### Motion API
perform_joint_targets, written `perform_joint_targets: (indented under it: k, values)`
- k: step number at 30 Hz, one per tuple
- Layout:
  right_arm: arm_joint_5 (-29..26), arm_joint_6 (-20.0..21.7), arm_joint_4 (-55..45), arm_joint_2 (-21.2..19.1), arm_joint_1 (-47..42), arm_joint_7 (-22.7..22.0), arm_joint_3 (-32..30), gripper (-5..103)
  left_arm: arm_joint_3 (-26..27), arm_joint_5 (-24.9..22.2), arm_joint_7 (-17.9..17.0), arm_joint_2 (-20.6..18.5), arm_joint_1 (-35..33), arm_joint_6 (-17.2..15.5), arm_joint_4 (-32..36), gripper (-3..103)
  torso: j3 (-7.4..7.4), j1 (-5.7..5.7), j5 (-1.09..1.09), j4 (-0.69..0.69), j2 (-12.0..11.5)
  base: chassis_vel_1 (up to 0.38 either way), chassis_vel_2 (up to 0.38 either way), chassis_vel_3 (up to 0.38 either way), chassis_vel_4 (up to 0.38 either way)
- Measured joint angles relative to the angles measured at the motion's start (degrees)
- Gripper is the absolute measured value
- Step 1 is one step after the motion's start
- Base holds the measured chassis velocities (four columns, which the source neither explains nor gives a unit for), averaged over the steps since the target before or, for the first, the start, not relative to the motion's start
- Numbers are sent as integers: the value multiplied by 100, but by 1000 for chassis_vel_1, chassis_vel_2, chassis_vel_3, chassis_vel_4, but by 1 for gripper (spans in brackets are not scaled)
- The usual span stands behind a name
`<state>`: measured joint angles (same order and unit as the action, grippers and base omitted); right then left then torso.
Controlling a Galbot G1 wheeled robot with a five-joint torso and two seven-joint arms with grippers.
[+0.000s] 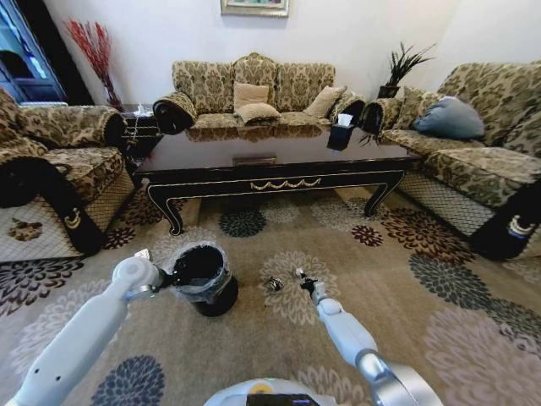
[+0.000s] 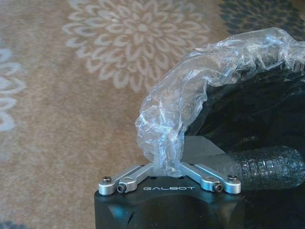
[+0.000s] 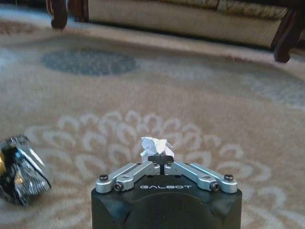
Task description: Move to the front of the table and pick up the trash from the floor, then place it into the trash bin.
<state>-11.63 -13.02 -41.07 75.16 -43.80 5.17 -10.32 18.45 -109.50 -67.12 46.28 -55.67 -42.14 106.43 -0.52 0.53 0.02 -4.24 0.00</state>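
Note:
The trash bin (image 1: 205, 272), black with a clear bag over its rim, stands on the flower-patterned floor (image 1: 397, 296) in front of the table (image 1: 279, 156). My left gripper (image 1: 169, 277) is at the bin's rim, shut on a fold of the clear bag (image 2: 167, 129). My right gripper (image 1: 303, 280) is low over a cream medallion, shut on a crumpled white tissue (image 3: 156, 145), one piece of the trash. A dark shiny crumpled wrapper (image 1: 272, 284) (image 3: 21, 169) lies on the carpet between the bin and the right gripper.
Patterned sofas (image 1: 254, 93) ring the table at the back, the left (image 1: 51, 169) and the right (image 1: 473, 161). A dark box (image 1: 341, 134) sits on the table's right end. Open carpet lies to the right of my right arm.

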Motion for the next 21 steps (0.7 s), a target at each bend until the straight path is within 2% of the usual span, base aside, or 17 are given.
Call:
perform_joint_targets:
  k: [2,7,9,13,15,16,18,20,21]
  values:
    - [-140,50,-313,-110,-148,-34,52,0,-63,28,-2,39,7,0,53,0,0,0,1,0,0,0,0,0,0]
    - [-550,288,-2213,-823,-1074,-258,-3,0,-363,69,-128,320,62,0,309,0,0,0,0,-3,0,0,0,0,0]
    - [-552,311,-2377,-870,-1151,-298,-43,0,-388,69,-141,338,67,0,322,0,1,0,0,-2,0,0,0,0,0]
    - [-660,478,-4185,-1375,-2189,-534,-458,0,-697,64,-267,540,178,0,406,0,1,0,-3,0,1,0,0,0,0]
    - [-657,491,-4413,-1430,-2371,-544,-518,0,-738,64,-275,569,197,0,414,0,1,0,-1,-1,1,0,0,0,0]
    - [-632,503,-4918,-1555,-2768,-552,-671,0,-868,81,-289,618,249,0,460,0,1,0,3,-3,1,0,0,0,0]
    - [-621,505,-5546,-1703,-3217,-555,-878,0,-1089,121,-301,646,289,1,534,0,1,0,-2,-4,1,0,0,0,0]
    - [-615,506,-5716,-1740,-3333,-555,-937,0,-1158,132,-306,653,304,1,562,0,1,0,-2,-3,1,0,0,0,0]
    - [-566,506,-6138,-1812,-3591,-555,-1100,0,-1359,168,-339,668,365,0,630,0,1,0,0,-1,1,0,0,0,0]
